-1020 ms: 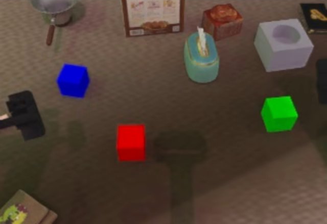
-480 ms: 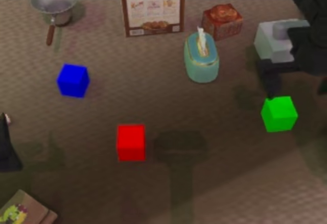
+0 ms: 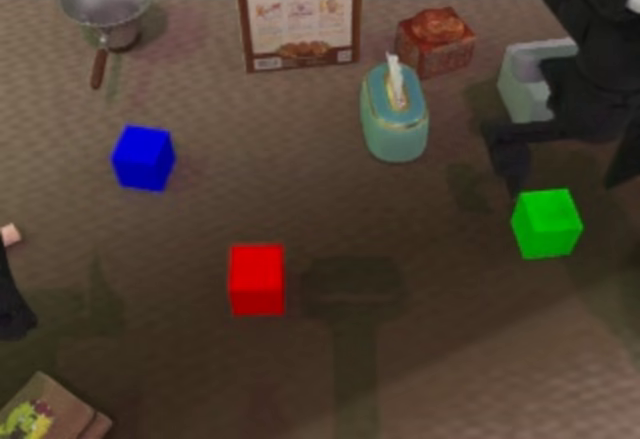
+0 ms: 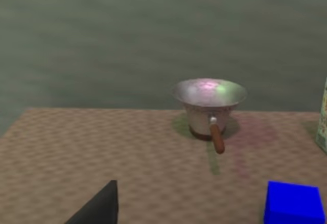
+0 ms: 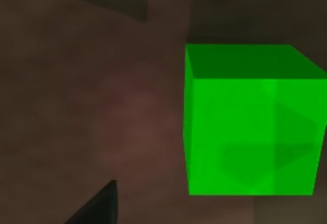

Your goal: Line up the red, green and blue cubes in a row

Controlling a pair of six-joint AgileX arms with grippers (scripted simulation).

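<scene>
Right gripper (image 3: 515,154) up at two o'clock on the table (image 3: 320,359), just above the green cube (image 3: 546,223) at three o'clock, arm covering part of the pale grey block (image 3: 522,84); finger spread impossible to tell. Red cube (image 3: 256,279) near seven o'clock from centre, blue cube (image 3: 143,157) out at nine to ten, all three well apart. Along twelve o'clock: saucepan (image 3: 107,4), cracker box (image 3: 298,14), brown packet (image 3: 434,41), teal tissue box (image 3: 395,111) nearer centre. Left gripper (image 3: 10,294) parked at eight o'clock, grip likewise unreadable.
</scene>
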